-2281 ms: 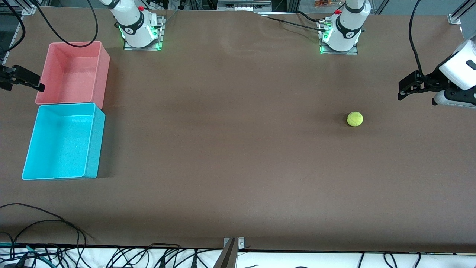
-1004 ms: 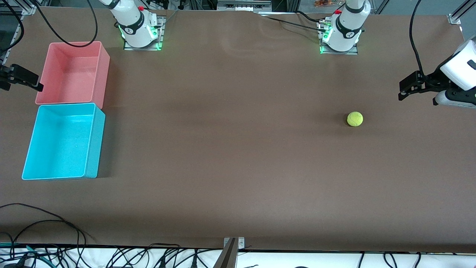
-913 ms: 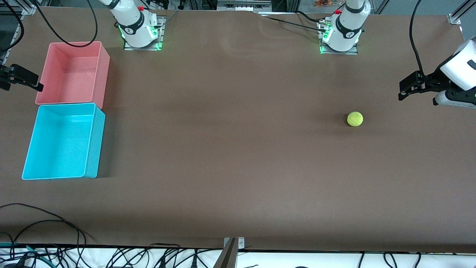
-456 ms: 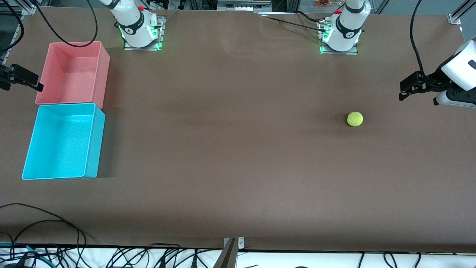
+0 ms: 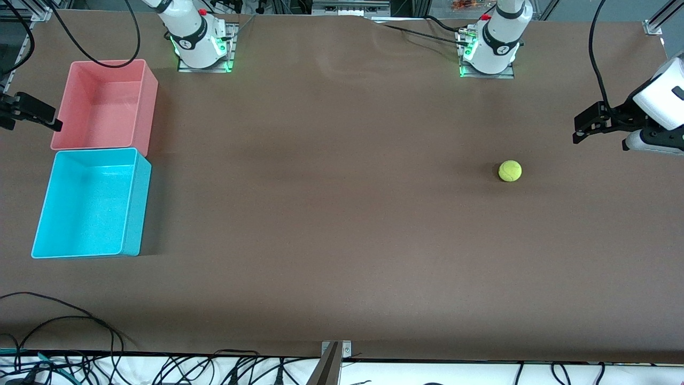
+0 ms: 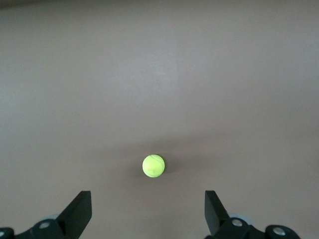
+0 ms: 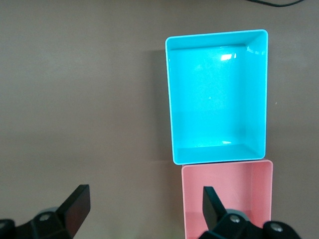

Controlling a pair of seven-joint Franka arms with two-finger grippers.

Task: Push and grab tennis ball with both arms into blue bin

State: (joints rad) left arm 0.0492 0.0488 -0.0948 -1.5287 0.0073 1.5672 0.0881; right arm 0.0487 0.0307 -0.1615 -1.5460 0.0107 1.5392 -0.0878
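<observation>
The tennis ball (image 5: 510, 171) lies alone on the brown table toward the left arm's end; it also shows in the left wrist view (image 6: 153, 166). My left gripper (image 5: 580, 131) hangs open and empty in the air at the left arm's end of the table, apart from the ball; its fingers (image 6: 79, 214) stand wide. The blue bin (image 5: 88, 203) stands empty at the right arm's end, and shows in the right wrist view (image 7: 217, 97). My right gripper (image 5: 29, 115) is open and empty in the air beside the pink bin.
A pink bin (image 5: 104, 104) touches the blue bin on the side farther from the front camera; it shows in the right wrist view (image 7: 227, 199). Brown table (image 5: 331, 203) lies between ball and bins. Cables (image 5: 80, 342) run along the near edge.
The right gripper has stayed beside the pink bin. The left gripper has barely shifted. The ball has not moved.
</observation>
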